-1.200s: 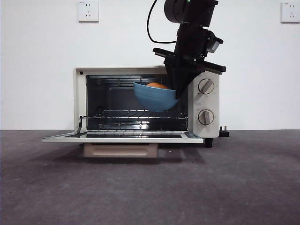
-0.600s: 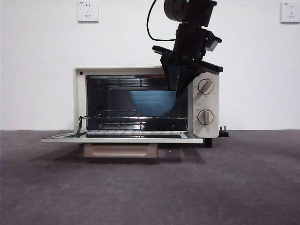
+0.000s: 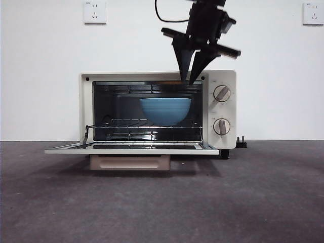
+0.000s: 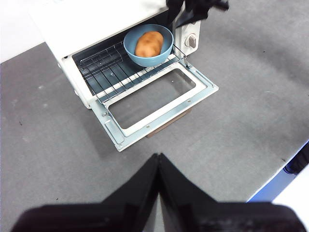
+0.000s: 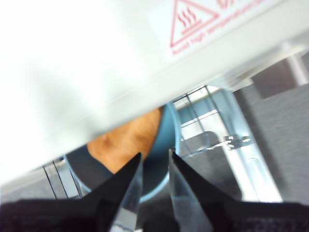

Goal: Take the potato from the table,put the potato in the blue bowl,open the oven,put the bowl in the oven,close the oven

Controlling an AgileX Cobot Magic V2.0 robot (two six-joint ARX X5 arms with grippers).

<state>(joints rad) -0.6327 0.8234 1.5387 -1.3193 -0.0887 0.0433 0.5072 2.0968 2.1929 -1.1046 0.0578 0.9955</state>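
Note:
The blue bowl [image 3: 165,109] stands on the wire rack inside the open oven [image 3: 86,109], toward its right side. The potato [image 4: 148,43] lies in the bowl [image 4: 143,59], hidden by the bowl's wall in the front view. My right gripper [image 3: 189,79] hangs with its tips just in front of the oven's top front edge, over the bowl, open and holding nothing. In the right wrist view its tips [image 5: 153,157] frame the bowl's rim [image 5: 169,140] and the potato [image 5: 128,140] below. My left gripper [image 4: 158,157] is shut and empty, high above the table [image 4: 53,125] in front of the oven.
The oven door [image 3: 131,150] lies flat and open toward the front, just above the table. Two knobs [image 3: 222,93] sit on the oven's right panel. A plug [image 3: 242,142] lies beside the oven's right foot. The table's edge [image 4: 285,164] runs close to the left arm.
The tilted bowl came down level onto the rack. My right gripper then let go of it and rose to the top of the oven's opening.

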